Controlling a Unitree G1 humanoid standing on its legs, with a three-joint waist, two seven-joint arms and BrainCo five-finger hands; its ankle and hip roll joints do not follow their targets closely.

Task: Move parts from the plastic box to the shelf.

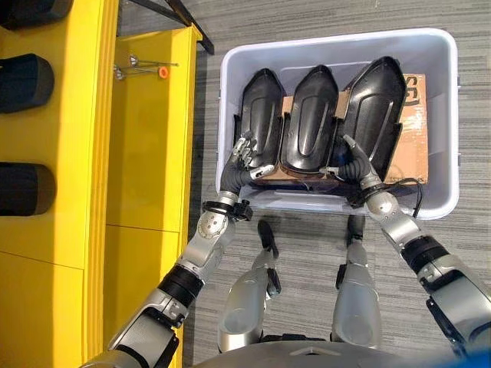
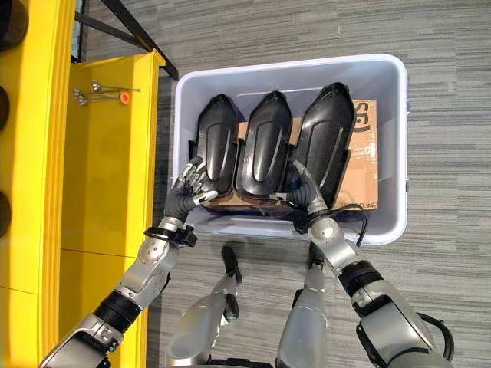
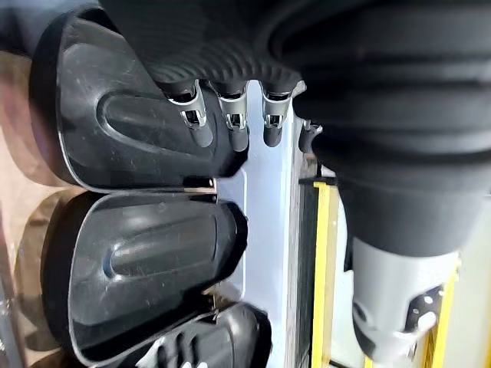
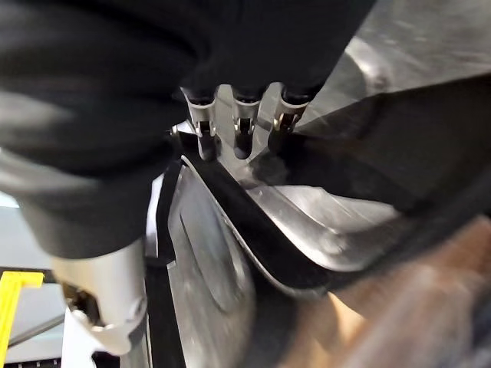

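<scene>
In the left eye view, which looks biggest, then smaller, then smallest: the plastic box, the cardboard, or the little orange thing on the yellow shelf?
1. plastic box, by far the biggest.
2. cardboard, though black parts hide much of it.
3. orange thing, tiny.

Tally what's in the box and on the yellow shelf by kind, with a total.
Black parts in the box: 3, at and
Cardboard sheet under them: 1
Black parts on the shelf, partly cut off at the left edge: 3, at and
Small metal tools with an orange tip on the shelf: a cluster, number unclear
Total countable: 7
</scene>
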